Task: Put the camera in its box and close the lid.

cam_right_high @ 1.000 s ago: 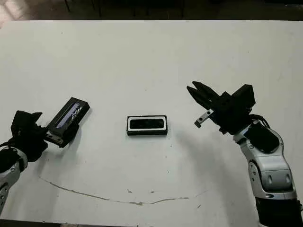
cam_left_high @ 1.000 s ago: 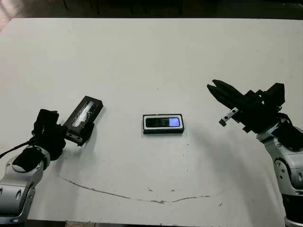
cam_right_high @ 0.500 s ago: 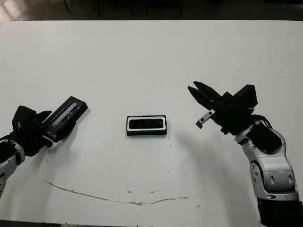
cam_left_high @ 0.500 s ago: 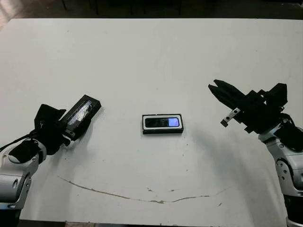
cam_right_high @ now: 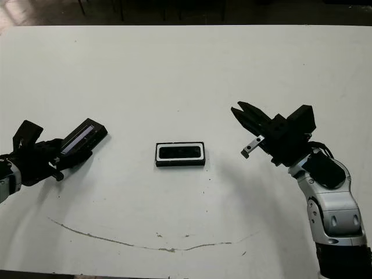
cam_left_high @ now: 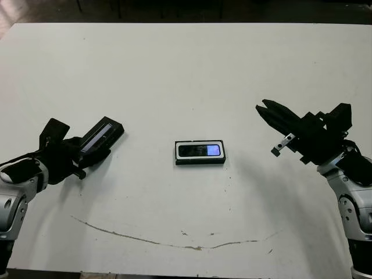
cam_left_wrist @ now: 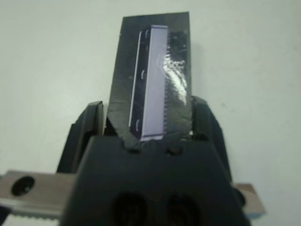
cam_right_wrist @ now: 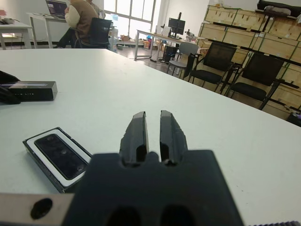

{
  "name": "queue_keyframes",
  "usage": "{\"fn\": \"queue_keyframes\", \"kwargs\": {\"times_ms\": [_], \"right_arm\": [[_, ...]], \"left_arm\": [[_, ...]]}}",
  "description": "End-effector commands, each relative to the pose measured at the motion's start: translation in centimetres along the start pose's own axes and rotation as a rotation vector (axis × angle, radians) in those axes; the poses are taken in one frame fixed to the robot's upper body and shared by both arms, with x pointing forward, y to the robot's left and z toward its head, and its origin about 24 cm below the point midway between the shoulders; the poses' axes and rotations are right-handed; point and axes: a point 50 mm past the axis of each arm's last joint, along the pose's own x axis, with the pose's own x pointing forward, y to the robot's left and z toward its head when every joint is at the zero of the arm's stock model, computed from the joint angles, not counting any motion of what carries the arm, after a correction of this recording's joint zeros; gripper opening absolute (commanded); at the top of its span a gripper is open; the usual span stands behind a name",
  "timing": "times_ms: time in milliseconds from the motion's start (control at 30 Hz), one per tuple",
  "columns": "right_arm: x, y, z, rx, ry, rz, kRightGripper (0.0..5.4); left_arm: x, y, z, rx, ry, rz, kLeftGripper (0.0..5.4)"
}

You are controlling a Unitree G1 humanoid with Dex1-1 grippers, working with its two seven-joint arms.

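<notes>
The camera (cam_left_high: 199, 150) is already seated in the box (cam_left_high: 200, 160) at mid-surface. The lid (cam_left_high: 100, 135) is gripped in the left jaws, well left of the box, its long axis angled toward it. The right jaws are open and empty.

Bright, even light (wrist views soft)

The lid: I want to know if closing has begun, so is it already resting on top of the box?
No, the lid is clamped in the left gripper, well apart from the box.
</notes>
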Motion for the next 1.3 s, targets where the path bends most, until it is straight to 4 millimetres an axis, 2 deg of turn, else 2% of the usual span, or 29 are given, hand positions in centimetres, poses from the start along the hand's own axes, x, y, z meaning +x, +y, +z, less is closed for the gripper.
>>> {"fn": "queue_keyframes", "kwargs": {"times_ms": [33,133,267,333,433,600,767,867,1067,1167,1300], "right_arm": [[-0.3,-0.1,-0.4,-0.005,0.021,-0.008,0.00],[-0.3,-0.2,-0.4,-0.004,0.024,-0.007,0.00],[-0.2,-0.5,-0.4,-0.020,0.014,-0.014,0.00],[-0.2,-0.7,-0.3,-0.023,0.009,-0.024,0.00],[-0.3,-1.1,0.0,-0.010,0.016,-0.066,0.00],[0.0,-2.3,0.5,0.030,-0.025,-0.117,0.00],[0.0,-3.4,0.7,0.102,-0.030,-0.149,0.00],[-0.1,-3.6,0.8,0.096,-0.026,-0.168,0.00],[-0.1,-3.7,0.7,0.095,-0.015,-0.183,0.00],[-0.2,-3.7,0.7,0.083,-0.003,-0.190,0.00],[-0.2,-3.6,0.6,0.070,-0.004,-0.197,0.00]], "left_arm": [[0.1,-1.0,-2.5,-0.091,0.102,-0.032,1.91],[-0.2,-1.1,-1.3,-0.070,-0.001,-0.021,1.91],[-0.8,-0.9,1.8,0.016,-0.169,-0.029,1.91],[-1.0,-0.9,3.8,0.073,-0.257,-0.064,1.91],[-1.2,-1.2,7.1,0.254,-0.402,-0.130,1.91],[0.1,-3.2,10.5,0.315,-0.490,-0.318,1.91],[2.1,-6.0,11.7,0.455,-0.463,-0.460,1.91],[3.3,-6.8,11.8,0.537,-0.405,-0.514,1.91],[5.5,-7.5,12.1,0.671,-0.271,-0.631,1.91],[6.1,-7.5,12.5,0.743,-0.168,-0.681,1.91],[6.5,-7.6,12.7,0.805,-0.119,-0.717,1.91]]}}
